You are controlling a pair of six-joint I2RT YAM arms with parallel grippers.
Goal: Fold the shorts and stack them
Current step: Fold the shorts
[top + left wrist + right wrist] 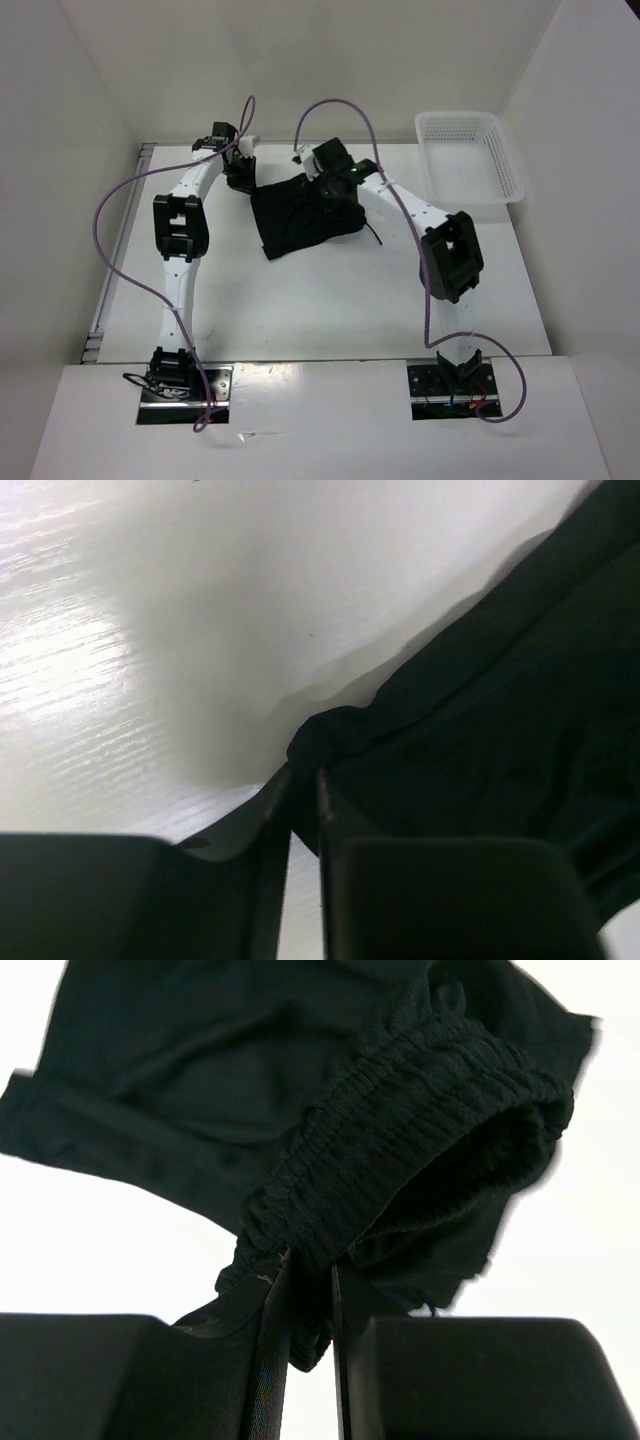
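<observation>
The black shorts (300, 220) lie bunched on the white table at the far middle, the thin drawstring trailing at their right. My left gripper (240, 178) is at their far left corner, shut on a pinch of the hem (325, 735). My right gripper (328, 186) is at their far right edge, shut on the gathered elastic waistband (400, 1150), which stands lifted off the table. In the left wrist view the left gripper (303, 785) has its jaws nearly closed with cloth between them. In the right wrist view the right gripper (308, 1280) has the waistband pinched between its jaws.
A white plastic mesh basket (470, 155) stands at the far right of the table. White walls enclose the table at the back and both sides. Purple cables loop over both arms. The table's near edge lies by the arm bases.
</observation>
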